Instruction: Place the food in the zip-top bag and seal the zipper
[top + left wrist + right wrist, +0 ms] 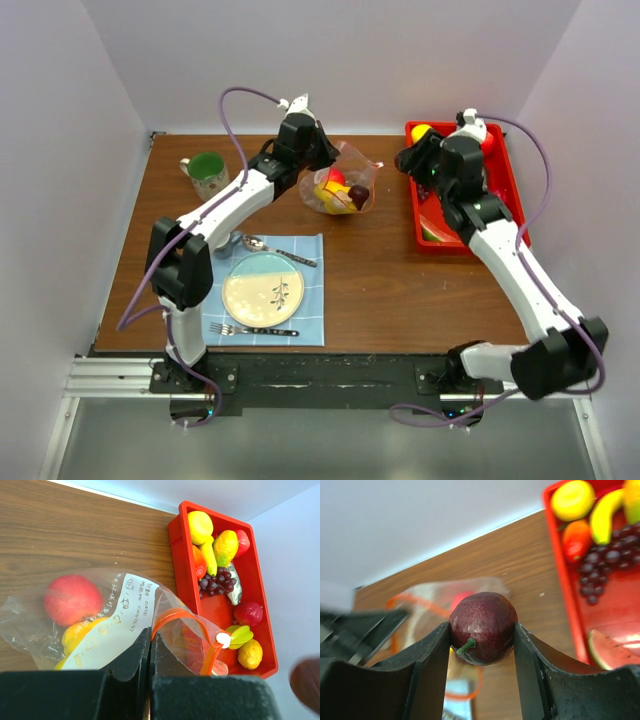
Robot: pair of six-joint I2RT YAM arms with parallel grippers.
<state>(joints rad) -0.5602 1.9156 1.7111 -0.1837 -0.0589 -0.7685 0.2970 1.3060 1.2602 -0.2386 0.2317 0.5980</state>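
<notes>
bag [345, 182] lies on the table [400, 290] near its far edge, between the two arms, with the red tray [505, 165] well apart to its right. the left claw [150, 647] has its jaws pressed together on the clear film just beside the bag's mouth, pinching it up. food [72, 600] is partly packed: a red piece and a yellow one show through the plastic, while grapes [217, 580] and other pieces lie in the tray. the right claw [482, 628] hangs just beside the tray's left rim, on the bag's side, jaws clamped on a dark plum [484, 615]. the zipper [175, 616] stands open as an orange-red loop.

the coming move seems to turn on one relation. the bag lies to the left of the right claw, and in the right wrist view the loop of the mouth faces that claw, beyond and below the plum. the right arm carries the fruit, so it likely needs to travel left and down into the loop while the left claw props the mouth. sealing looks some way off with fruit left in the tray.
</notes>
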